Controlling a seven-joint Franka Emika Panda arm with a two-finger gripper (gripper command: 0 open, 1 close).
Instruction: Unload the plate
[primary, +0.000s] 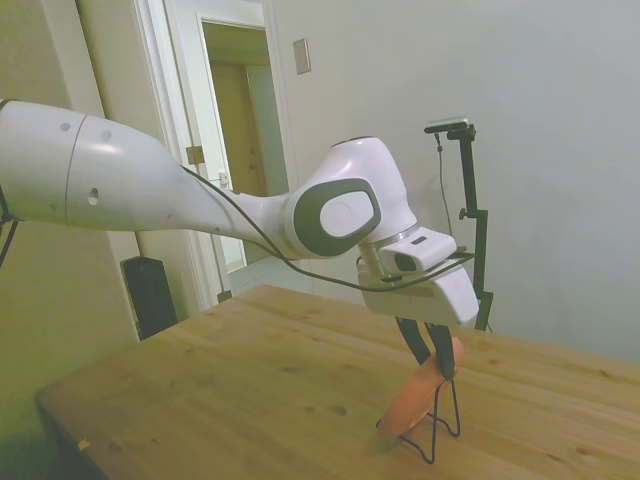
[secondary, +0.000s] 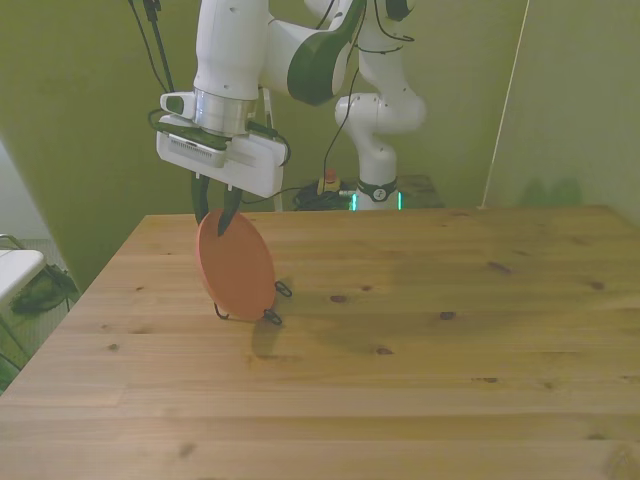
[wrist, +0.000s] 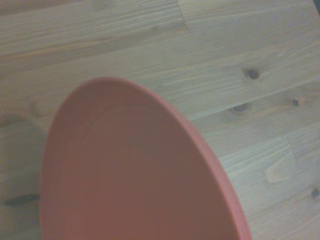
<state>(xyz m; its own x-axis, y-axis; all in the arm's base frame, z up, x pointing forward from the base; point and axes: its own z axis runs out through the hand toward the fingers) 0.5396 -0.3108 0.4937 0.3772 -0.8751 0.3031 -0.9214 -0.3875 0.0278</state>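
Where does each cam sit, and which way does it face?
Side: off one table side, looking across; arm from picture's left, gripper at plate on wire stand.
Front: across the table, facing the base; arm's upper part cut off.
Wrist: looks down on plate, no robot parts.
Side and front share gripper, plate, stand.

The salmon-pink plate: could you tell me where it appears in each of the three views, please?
Side view: plate stands on edge at lower right, under the gripper.
Front view: left of centre, propped in the wire stand.
Wrist view: fills the lower left, over wood.
Shared landmark: the wooden table.
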